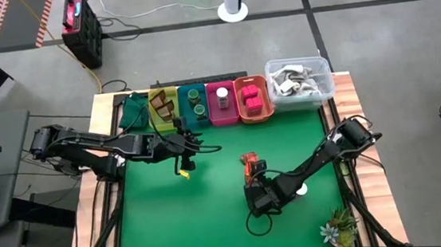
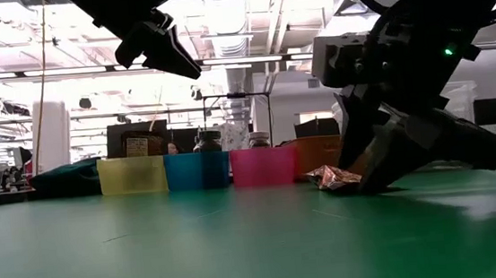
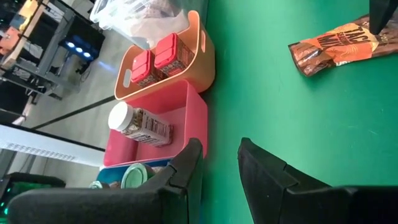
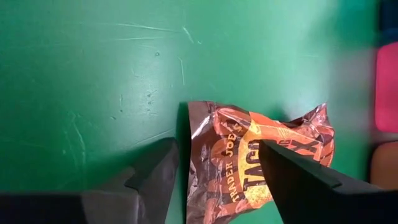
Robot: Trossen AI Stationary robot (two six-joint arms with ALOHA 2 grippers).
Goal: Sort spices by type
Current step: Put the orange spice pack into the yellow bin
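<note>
A brown taco seasoning packet point(image 4: 261, 165) lies flat on the green mat point(image 1: 212, 212) near the table's middle, in front of the row of bins. The right gripper point(image 4: 217, 180) is down at it, fingers spread to either side of the packet's near end (whether they touch it I cannot tell). The left gripper point(image 3: 221, 171) hangs open above the mat just in front of the blue bin point(image 1: 194, 106). Behind it, the pink bin point(image 3: 180, 121) holds a white-capped jar point(image 3: 140, 124), and the orange bin point(image 3: 196, 59) holds two red-lidded spice containers point(image 3: 155, 59).
</note>
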